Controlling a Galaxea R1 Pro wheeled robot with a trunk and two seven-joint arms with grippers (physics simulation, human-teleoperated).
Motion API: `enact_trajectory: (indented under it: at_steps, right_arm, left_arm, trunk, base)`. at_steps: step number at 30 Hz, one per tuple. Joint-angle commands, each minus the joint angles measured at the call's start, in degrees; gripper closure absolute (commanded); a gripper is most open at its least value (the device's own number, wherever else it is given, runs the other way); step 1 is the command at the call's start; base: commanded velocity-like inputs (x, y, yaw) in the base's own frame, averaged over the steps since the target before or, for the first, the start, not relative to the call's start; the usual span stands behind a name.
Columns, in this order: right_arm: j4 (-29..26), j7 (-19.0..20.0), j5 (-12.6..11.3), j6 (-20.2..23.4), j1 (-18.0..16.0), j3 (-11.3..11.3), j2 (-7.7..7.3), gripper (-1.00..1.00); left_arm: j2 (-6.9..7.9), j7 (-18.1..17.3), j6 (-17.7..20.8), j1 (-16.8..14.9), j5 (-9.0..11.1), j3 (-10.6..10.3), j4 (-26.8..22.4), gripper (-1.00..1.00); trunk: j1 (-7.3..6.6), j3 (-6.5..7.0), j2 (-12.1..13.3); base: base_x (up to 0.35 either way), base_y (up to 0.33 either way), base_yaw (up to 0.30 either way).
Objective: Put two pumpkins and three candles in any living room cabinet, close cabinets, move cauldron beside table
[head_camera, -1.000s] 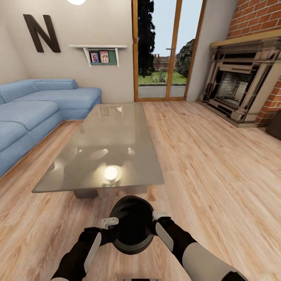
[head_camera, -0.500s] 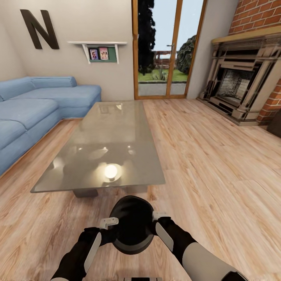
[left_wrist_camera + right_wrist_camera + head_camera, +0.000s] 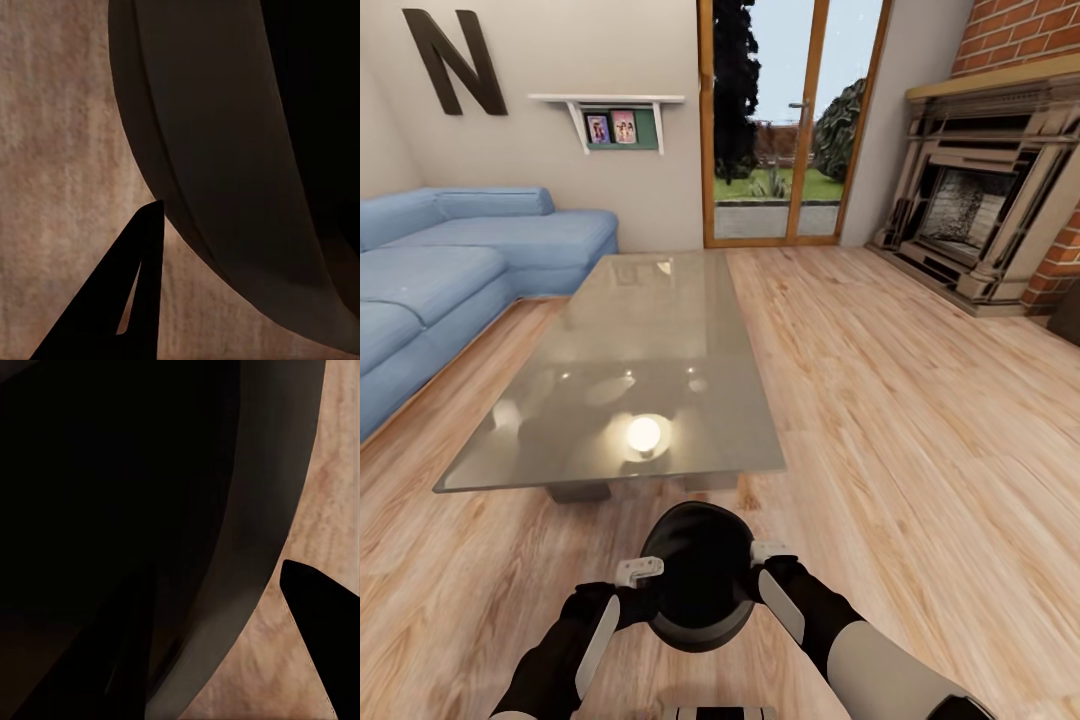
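I hold the black cauldron (image 3: 698,580) low in front of me, above the wooden floor. My left gripper (image 3: 644,578) is shut on its left rim and my right gripper (image 3: 760,560) on its right rim. The glass-topped table (image 3: 650,330) stands just beyond the cauldron, its near edge a short way ahead. In the left wrist view the cauldron's curved wall (image 3: 225,150) passes right beside one dark finger (image 3: 135,292). The right wrist view has the cauldron rim (image 3: 262,510) running between two dark fingers (image 3: 322,645), over the floor.
A blue corner sofa (image 3: 430,270) runs along the left of the table. Glass patio doors (image 3: 780,120) are at the back, a brick fireplace (image 3: 980,220) at the right. Open wooden floor (image 3: 920,420) stretches right of the table. A wall shelf (image 3: 610,120) hangs at the back.
The whole room has slid slightly in the head view, so the camera has moved. The cauldron and both grippers keep the same place in the picture.
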Motion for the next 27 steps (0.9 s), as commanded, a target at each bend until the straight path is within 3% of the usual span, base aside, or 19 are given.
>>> enact_trajectory:
  at_steps: [1, 8, 16, 27]
  right_arm:
    - [-0.1, 0.1, 0.2, -3.2, -0.1, -0.1, 0.00, 1.00]
    - [-0.1, 0.1, 0.2, -3.2, 0.0, -0.2, 0.00, 1.00]
    - [-0.1, 0.1, 0.2, -3.3, 0.0, -0.2, 0.00, 1.00]
    - [-0.1, 0.0, 0.3, -3.3, -0.1, -0.2, 0.00, 1.00]
  left_arm:
    - [0.08, -0.4, -0.1, 0.0, 2.4, 0.3, 0.0, 1.00]
    - [0.08, -0.4, -0.1, 0.0, 2.4, 0.3, 0.0, 1.00]
    - [0.10, -0.4, -0.1, 0.0, 2.4, 0.3, 0.0, 1.00]
    - [0.12, -0.4, -0.1, 0.0, 2.4, 0.3, 0.0, 1.00]
  trunk:
    - [-0.01, 0.01, 0.0]
    - [-0.01, 0.01, 0.0]
    - [0.20, -1.77, -0.1]
    - [0.25, -2.21, -0.1]
  base:
    - [0.243, 0.005, 0.000]
    - [0.096, 0.004, 0.000]
    - [0.002, 0.000, 0.000]
    - [0.000, 0.000, 0.000]
